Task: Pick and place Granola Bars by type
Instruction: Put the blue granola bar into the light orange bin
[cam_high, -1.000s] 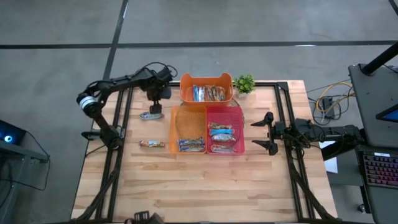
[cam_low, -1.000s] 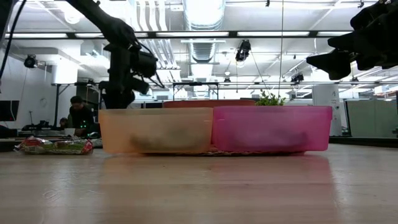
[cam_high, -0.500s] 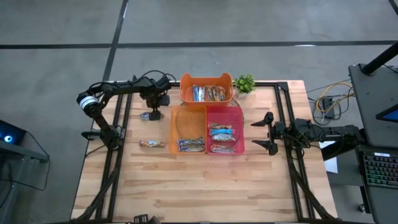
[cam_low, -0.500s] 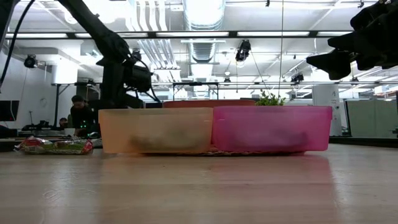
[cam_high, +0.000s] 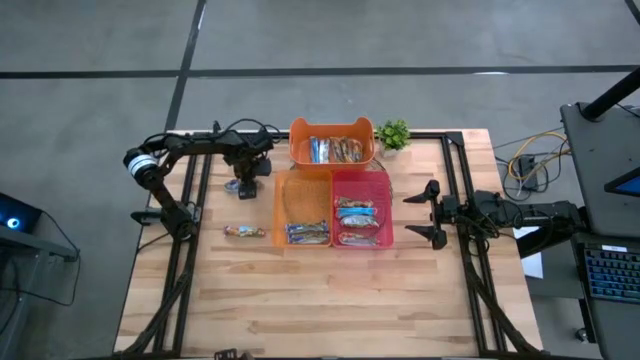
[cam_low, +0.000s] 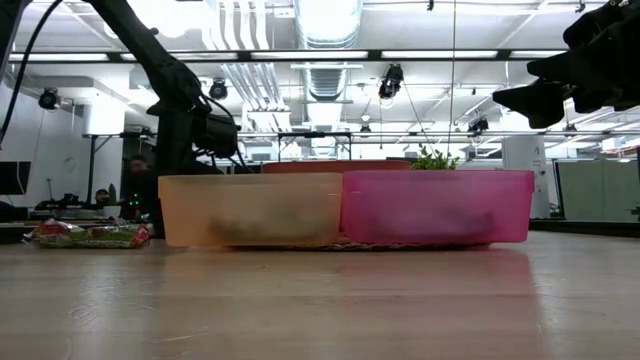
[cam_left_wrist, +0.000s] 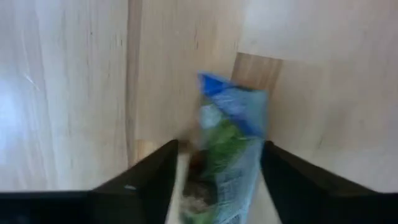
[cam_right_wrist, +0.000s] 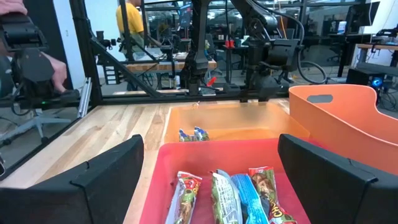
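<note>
My left gripper (cam_high: 244, 178) is low over the table, left of the bins. In the left wrist view it (cam_left_wrist: 219, 148) is open, with one dark finger on each side of a blue-green granola bar (cam_left_wrist: 231, 118) that lies flat on the wood. A second loose bar (cam_high: 244, 231) lies flat nearer the table's near edge, also seen in the low view (cam_low: 85, 235). More bars lie in the far orange bin (cam_high: 332, 150), the clear orange bin (cam_high: 305, 232) and the pink bin (cam_high: 360, 218). My right gripper (cam_high: 428, 215) waits open, right of the pink bin. My left gripper comes at the blue-green bar from above, pointing down, with its fingers (cam_left_wrist: 155, 177) across the bar's width near one end. The bar lies flat on the table. Whether either finger touches the wrapper, I cannot tell.
A small green potted plant (cam_high: 393, 133) stands at the far edge beside the orange bin. The three bins sit together mid-table. Bare wood stretches along the near half of the table (cam_high: 320, 300). People show in the room behind (cam_right_wrist: 130, 25).
My left gripper has come down from beside the far orange bin toward the blue-green bar, shifting slightly toward the near edge, until its fingers straddle the bar. The bars and bins have stayed where they were.
</note>
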